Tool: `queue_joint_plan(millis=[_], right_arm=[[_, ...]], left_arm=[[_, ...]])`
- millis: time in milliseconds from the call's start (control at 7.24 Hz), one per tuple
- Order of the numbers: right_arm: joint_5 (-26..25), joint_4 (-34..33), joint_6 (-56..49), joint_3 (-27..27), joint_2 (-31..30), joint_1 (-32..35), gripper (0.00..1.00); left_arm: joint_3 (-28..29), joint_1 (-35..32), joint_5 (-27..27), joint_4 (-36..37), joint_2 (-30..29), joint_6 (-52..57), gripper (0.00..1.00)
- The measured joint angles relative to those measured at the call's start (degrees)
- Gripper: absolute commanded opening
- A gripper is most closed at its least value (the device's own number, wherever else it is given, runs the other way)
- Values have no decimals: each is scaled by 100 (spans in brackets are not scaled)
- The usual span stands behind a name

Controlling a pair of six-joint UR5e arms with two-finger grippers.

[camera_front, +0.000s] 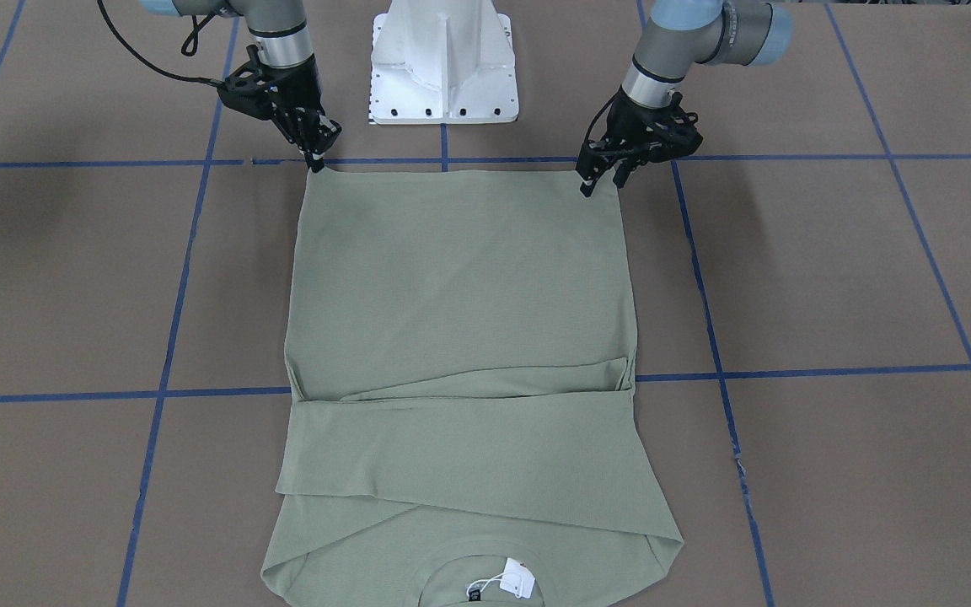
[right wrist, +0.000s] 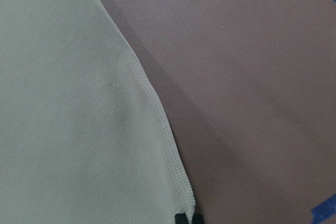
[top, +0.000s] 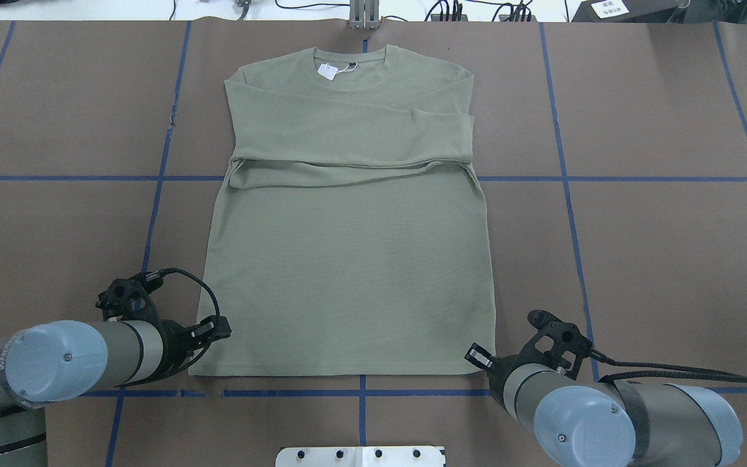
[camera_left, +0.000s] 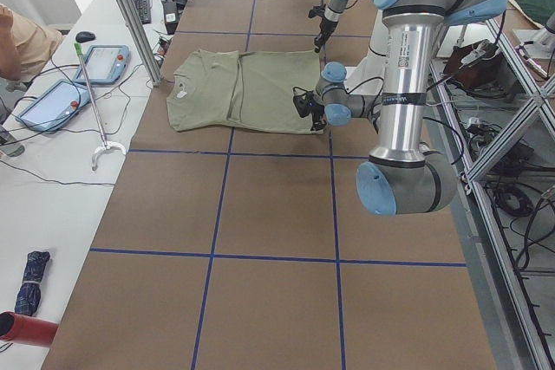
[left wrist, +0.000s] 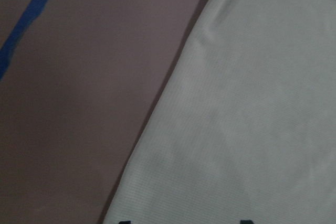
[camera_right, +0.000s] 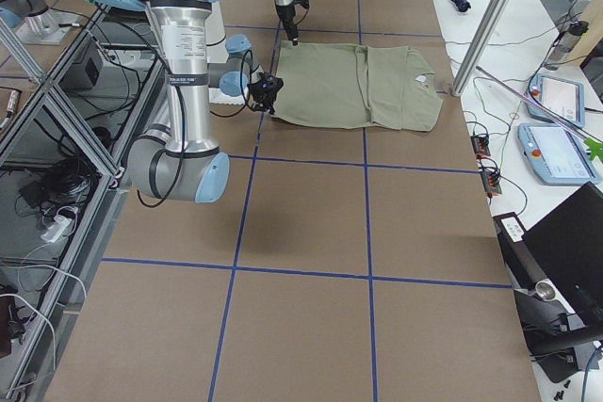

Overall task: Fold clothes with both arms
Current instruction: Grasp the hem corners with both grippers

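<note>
In the middle of the brown table [camera_front: 831, 278], in the view that faces the robot, a sage-green long-sleeved shirt [camera_front: 460, 278] lies flat. Its collar and white hang tag [camera_front: 517, 580] are at the bottom edge of the frame and its hem is near the top, with both sleeves folded across the chest. At the hem's upper left corner the right pincer [camera_front: 317, 160] is pressed together on the fabric, pinching the corner into a small peak. At the upper right corner the left pincer [camera_front: 603, 184] is spread, its dark tips wide apart over the cloth. Blue tape lines [camera_front: 789, 371] cross the table in a grid. A white pedestal base [camera_front: 443, 67] stands at top centre between the arms, just beyond the hem. In the left side view a metal post [camera_left: 130, 19] rises just beside the collar, two handheld screens [camera_left: 108, 62] lie on a white side bench at the left, and a person's sleeve [camera_left: 17, 41] shows at the upper left edge.
</note>
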Motion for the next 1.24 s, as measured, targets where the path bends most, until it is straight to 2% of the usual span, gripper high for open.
queue_joint_plan(millis=[276,967,1105,1243], right_arm=[[0,0,4,1,3,-5,0],[0,0,8,-13,13,-14,0],[0,0,9,-18,17,-16,0],[0,0,9,-21,19,-17,0]], left_arm=[[-25,76,21,292,0,-13,70],[-110,95,-106,435,22,-9,68],[-141,120,-159,487,25,-11,65],[-160,166,-185,524,32,-12,54]])
